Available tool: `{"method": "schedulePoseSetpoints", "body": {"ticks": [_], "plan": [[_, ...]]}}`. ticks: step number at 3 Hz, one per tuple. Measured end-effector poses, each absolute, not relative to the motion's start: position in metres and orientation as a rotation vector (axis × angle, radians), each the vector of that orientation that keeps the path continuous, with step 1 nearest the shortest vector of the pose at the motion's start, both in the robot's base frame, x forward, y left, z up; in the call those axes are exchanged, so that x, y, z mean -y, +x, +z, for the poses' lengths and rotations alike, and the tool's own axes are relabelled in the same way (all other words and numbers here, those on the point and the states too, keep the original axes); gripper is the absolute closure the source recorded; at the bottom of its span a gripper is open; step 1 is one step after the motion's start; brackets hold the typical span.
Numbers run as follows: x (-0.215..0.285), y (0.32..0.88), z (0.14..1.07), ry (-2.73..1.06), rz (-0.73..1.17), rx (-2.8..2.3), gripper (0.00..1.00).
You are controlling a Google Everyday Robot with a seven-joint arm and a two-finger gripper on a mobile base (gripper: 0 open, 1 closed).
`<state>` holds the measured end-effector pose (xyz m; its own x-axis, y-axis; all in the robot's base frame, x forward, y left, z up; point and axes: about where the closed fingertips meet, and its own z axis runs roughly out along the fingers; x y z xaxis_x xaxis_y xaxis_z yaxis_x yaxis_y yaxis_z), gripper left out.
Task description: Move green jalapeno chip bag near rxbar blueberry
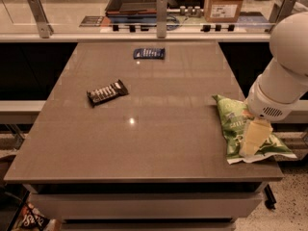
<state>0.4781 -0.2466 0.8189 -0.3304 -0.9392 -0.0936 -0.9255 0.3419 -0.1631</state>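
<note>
The green jalapeno chip bag [234, 124] lies crinkled at the table's right front edge, its white edge at the corner. My gripper [252, 141] hangs from the white arm at the right and reaches down onto the bag's right half, covering part of it. The rxbar blueberry [149, 53], a small dark-blue bar, lies flat at the far middle of the table, well away from the bag and the gripper.
A black bar with white print [107, 92] lies left of centre on the brown table [144, 138]. A counter with a glass rail, metal posts [161, 13], a tray and a cardboard box [226, 1] runs behind the far edge.
</note>
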Motion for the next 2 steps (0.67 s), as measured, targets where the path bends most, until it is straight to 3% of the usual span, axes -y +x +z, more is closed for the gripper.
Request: {"method": "schedulePoseSetpoints", "body": {"ticks": [2], "plan": [[0.2465,0.4779,0.8280,-1.706,-0.120,-2.429,0.87]]}}
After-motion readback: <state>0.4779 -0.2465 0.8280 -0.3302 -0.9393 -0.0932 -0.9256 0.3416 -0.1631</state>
